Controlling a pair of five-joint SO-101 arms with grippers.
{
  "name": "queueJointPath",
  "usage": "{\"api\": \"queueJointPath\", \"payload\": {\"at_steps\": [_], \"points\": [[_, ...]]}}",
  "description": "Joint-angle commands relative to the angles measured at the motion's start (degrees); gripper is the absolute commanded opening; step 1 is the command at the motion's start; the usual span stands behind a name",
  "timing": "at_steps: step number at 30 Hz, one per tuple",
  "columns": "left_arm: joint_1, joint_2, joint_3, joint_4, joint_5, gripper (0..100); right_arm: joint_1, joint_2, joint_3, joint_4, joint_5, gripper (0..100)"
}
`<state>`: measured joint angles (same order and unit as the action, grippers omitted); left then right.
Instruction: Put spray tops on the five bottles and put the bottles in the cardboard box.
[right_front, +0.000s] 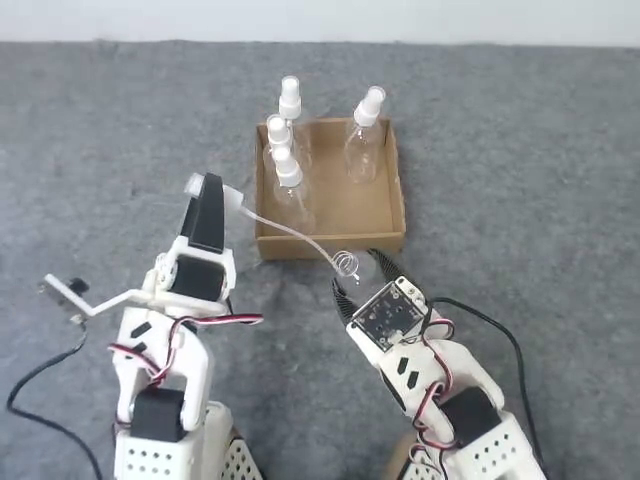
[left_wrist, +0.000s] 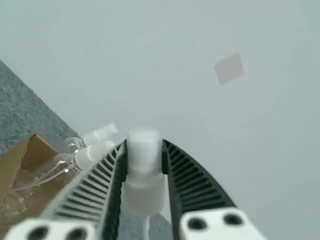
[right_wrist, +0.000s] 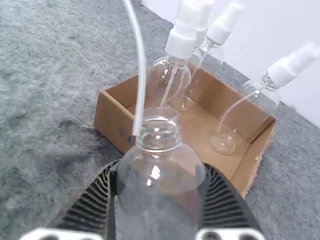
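My right gripper (right_front: 358, 277) (right_wrist: 160, 172) is shut on an open clear bottle (right_front: 347, 265) (right_wrist: 157, 185), held just in front of the cardboard box (right_front: 385, 215) (right_wrist: 115, 120). My left gripper (right_front: 205, 190) (left_wrist: 144, 145) is shut on a white spray top (right_front: 214, 187) (left_wrist: 144, 172), raised left of the box. The top's thin tube (right_front: 290, 235) (right_wrist: 137, 65) slants down to the bottle's mouth, and its tip sits at the rim's edge beside the neck. Several capped bottles (right_front: 288, 172) (right_wrist: 172, 65) (left_wrist: 90, 152) stand inside the box.
Grey carpet (right_front: 520, 160) covers the table around the box, with open room to its right and left. A white wall (right_front: 320, 18) runs along the far edge. Cables (right_front: 40, 410) trail from both wrists toward the front.
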<state>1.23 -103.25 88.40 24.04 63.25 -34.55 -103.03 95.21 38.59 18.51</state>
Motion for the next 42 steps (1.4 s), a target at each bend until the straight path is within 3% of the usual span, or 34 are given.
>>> {"api": "queueJointPath", "payload": {"at_steps": [1,7,12,21,32,42], "points": [[0.5,-0.4,0.2,-1.9,-1.1,1,-0.6,-0.9,1.2,-0.4,1.0,6.9],[1.5,-0.4,1.4,-1.9,-1.1,1,-0.6,-0.9,1.2,0.3,1.0,6.9],[6.0,-0.4,2.3,-1.8,-6.1,1,-0.6,-0.9,1.2,0.4,1.0,6.9],[6.2,-1.4,-0.1,-1.8,-6.0,1,-0.6,-0.9,1.2,0.4,0.9,6.9],[-5.2,-1.4,-3.5,-1.8,1.5,1,-0.6,-0.8,1.2,0.4,0.8,6.9],[-4.6,-1.4,-6.2,-1.8,3.4,1,-0.6,-0.8,1.2,0.4,0.7,6.9]]}}
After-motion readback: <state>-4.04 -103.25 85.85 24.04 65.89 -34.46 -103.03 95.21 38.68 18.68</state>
